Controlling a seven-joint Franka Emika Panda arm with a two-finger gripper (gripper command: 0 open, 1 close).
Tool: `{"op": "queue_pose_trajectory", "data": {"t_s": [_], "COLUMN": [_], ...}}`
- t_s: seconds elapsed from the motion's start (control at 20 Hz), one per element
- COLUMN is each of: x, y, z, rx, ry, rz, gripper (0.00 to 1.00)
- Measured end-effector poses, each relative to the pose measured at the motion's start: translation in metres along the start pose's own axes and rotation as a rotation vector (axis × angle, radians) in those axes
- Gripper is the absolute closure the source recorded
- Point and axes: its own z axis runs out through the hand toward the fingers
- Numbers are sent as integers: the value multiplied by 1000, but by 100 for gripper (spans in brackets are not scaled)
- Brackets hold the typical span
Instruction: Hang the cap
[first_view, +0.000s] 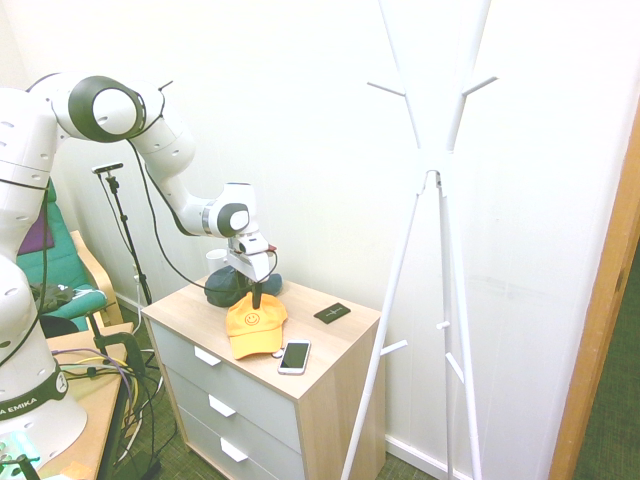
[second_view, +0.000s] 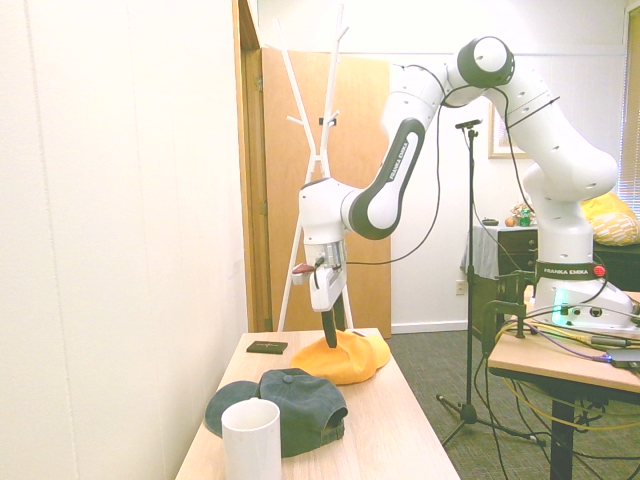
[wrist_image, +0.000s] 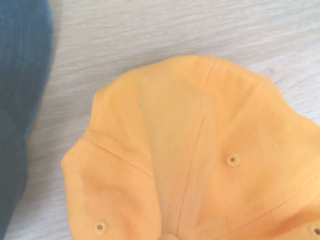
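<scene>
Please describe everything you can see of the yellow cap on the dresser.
The cap is yellow-orange fabric with a small black smiley on its front and a curved brim. Stitched seams and small eyelets show on its crown in the wrist view. It lies right way up on the dresser top, not yet hung, brim toward the phone, with the dark cap behind it. The gripper stands open, pointing down at the crown; whether it touches the fabric I cannot tell.

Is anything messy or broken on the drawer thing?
Nothing looks broken or spilled. The orange cap and the dark cap just lie on the dresser instead of hanging on the white coat stand, whose pegs are bare.
</scene>
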Motion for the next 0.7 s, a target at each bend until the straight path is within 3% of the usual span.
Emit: {"op": "queue_pose_trajectory", "data": {"t_s": [0.7], "x": [6], "y": [2], "z": [-1], "rx": [0], "ry": [7], "rz": [12], "gripper": [100]}}
